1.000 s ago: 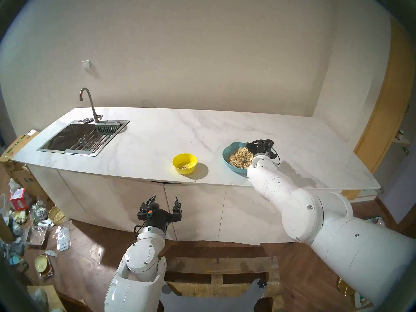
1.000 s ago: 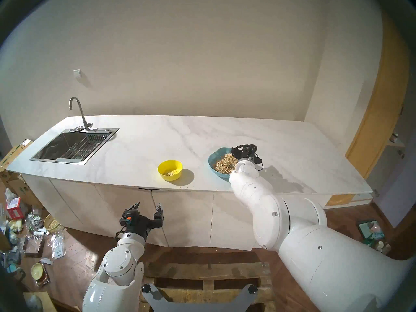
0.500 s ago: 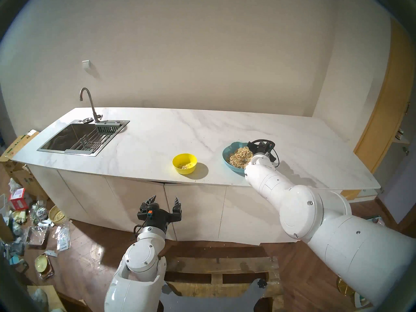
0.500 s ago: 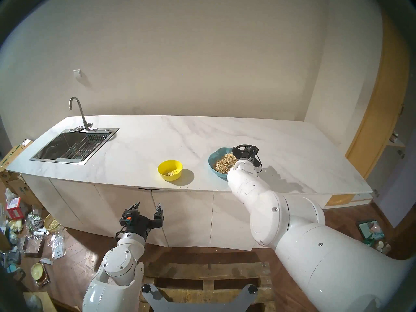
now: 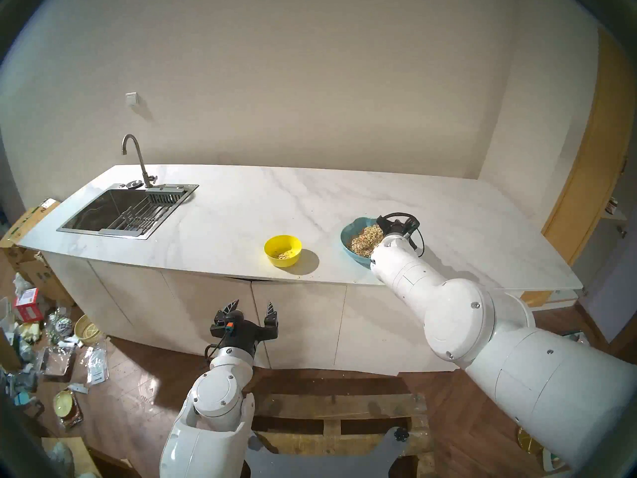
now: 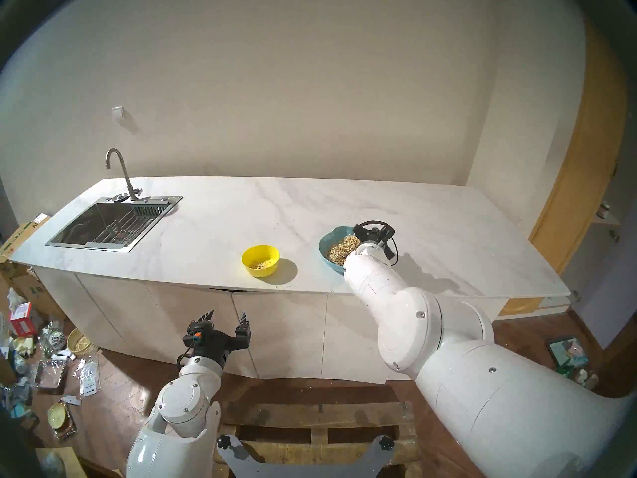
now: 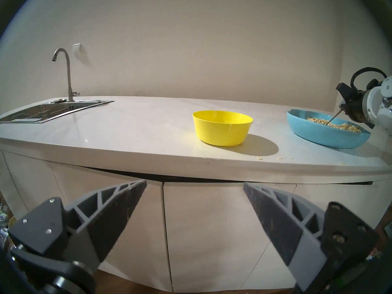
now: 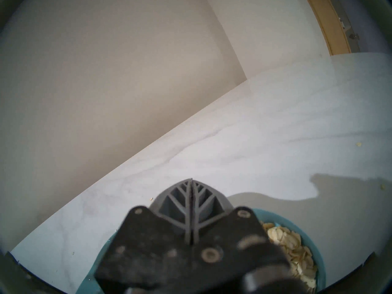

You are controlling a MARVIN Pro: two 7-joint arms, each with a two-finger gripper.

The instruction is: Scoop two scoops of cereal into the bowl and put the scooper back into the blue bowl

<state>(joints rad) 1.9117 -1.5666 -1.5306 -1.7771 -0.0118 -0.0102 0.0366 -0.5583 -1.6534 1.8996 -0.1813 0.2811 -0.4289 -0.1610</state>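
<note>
A: Any lettering to read? There's a cardboard box [image 5: 24, 222] left of the sink [image 5: 124, 211] with print on its flap, but it's too small to make out.

B: Then textures. The worktop [image 5: 241, 204] is pale, grey-veined marble — everything gets placed off the yellow bowl [image 5: 283, 250] sitting on it.

A: Smooth plastic, plain round walls, with a thin scatter of flakes on its floor.

B: Right of it, close but not touching, is the blue bowl [image 7: 318, 132] — glossy teal, shallow, with a wavy rim. The cereal [image 5: 366, 238] lies heaped in it, flat and papery like rolled oats.

A: And the right gripper [image 8: 191, 182] sits over the far-right edge of that bowl, its ribbed grey fingers pressed together.

B: In the left wrist view a thin metal handle slants from those fingers into the heap — that's the scooper [image 7: 333, 120], pinched tight, its head buried among the flakes.

A: The left gripper [image 5: 251, 306]?

B: Below and in front of the yellow bowl, level with the cabinet doors [image 5: 206, 308], its fingers spread wide with nothing between them. A few crumbs lie at the counter edge in front of the blue bowl.
</note>
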